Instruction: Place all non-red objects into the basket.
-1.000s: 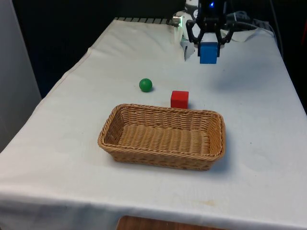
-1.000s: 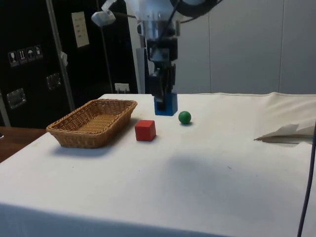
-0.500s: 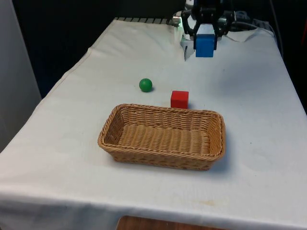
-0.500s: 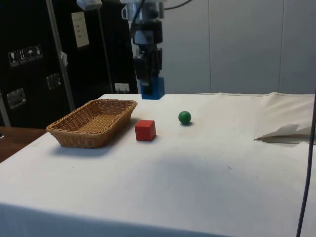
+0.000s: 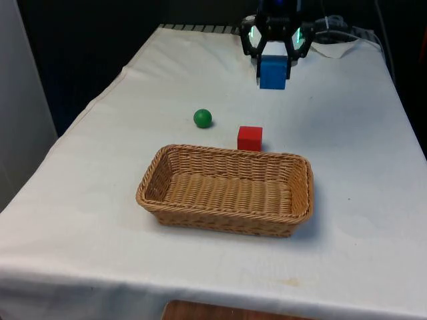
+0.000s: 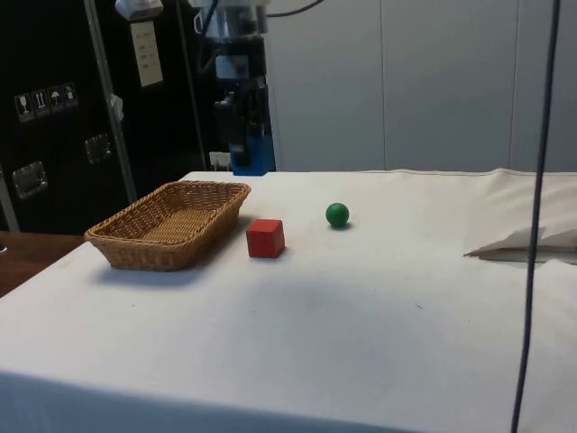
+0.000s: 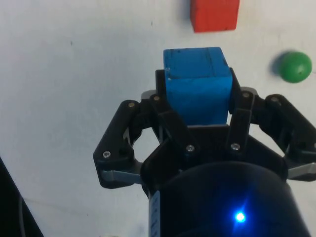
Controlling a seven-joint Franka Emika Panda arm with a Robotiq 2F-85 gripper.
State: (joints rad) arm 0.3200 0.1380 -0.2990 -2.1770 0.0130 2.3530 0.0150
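Blue wooden cube (image 5: 272,72) sits clamped in the black two-finger gripper (image 5: 273,65), aloft — carry it toward 6 o'clock over the woven wicker basket (image 5: 227,189), clearing the red cube (image 5: 249,138), then release low

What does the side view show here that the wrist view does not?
Side view alone: the wicker basket, lying apart from the other objects with nothing in it, and the hand raised well above the table.

Wrist view alone: both fingers pressed against opposite faces of the blue cube.

Both: the blue cube held in the hand, and the red cube and green ball resting on the white cloth.
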